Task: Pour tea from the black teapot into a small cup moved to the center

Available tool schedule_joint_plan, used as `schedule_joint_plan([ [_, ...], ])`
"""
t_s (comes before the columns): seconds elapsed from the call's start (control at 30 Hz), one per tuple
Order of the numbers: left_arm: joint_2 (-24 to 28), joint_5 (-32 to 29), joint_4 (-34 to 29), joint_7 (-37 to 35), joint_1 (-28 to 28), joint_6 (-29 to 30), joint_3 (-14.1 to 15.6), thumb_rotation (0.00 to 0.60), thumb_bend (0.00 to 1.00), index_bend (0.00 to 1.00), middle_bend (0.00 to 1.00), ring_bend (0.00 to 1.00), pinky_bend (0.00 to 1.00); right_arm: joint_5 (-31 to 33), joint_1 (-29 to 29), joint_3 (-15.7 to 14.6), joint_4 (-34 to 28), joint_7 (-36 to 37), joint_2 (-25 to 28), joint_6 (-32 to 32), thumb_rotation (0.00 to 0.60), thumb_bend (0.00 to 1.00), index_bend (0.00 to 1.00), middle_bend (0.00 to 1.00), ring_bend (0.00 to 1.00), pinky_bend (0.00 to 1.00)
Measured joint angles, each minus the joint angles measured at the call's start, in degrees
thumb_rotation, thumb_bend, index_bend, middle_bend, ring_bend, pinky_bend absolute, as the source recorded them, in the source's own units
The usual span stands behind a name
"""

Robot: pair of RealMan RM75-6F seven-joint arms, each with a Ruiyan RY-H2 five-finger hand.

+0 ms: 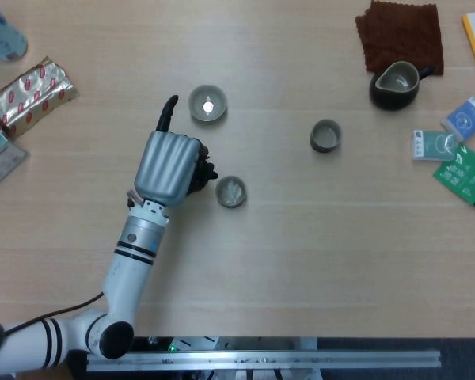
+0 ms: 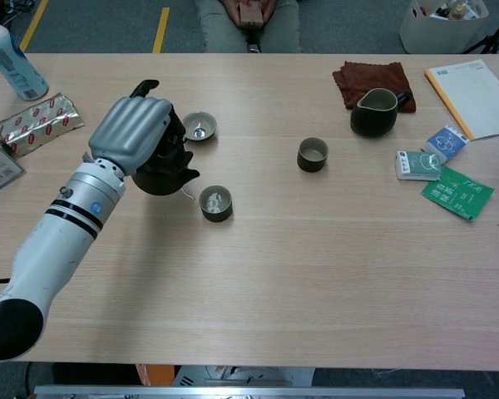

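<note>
Left of the table's (image 2: 258, 274) middle, the left hand (image 2: 133, 133) grips the black teapot (image 2: 162, 170), spout toward a small cup (image 2: 215, 203) just beside it. Another cup (image 2: 200, 125) sits behind; a third cup (image 2: 313, 154) stands at centre. Bare wood lies open toward the near edge. At right, packets' (image 2: 449, 191) writing is unreadable.

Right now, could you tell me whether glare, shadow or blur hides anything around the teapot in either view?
Head view: sharp and evenly lit, with a bright glint inside the far cup; the left hand covers most of the black teapot. Chest view: also sharp, shadows soft, teapot body dark and low in detail.
</note>
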Motion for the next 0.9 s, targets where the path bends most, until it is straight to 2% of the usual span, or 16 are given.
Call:
schedule_joint_plan([
  [0.17,3.48,-0.53,-1.51,-6.89,1.48,-0.20,-0.43,0.600,0.33,0.90,0.94,0.76,0.05,-0.32,-0.07,-0.20,-0.02,1.08,-0.04,-0.06,0.600,0.20,0.18,0.16,0.00,0.07],
  [0.37,5.47,-0.16,-0.66,-13.58,3.46,-0.03,0.58,0.600,0.33,0.89,0.92,0.74,0.05,-0.12,-0.27,-0.38,1.15,2.81,-0.57,-0.29,0.600,0.20,0.18,0.16,0.00,0.07],
  [0.9,4.23,0.43,7.68,-19.64,5.32,-0.92,2.87,0.600,0.33,0.84,0.87,0.69,0.05,0.62,-0.68,-0.70,2.35,4.17,-1.04,-0.97,0.600,0.20,0.18,0.16,0.00,0.07],
])
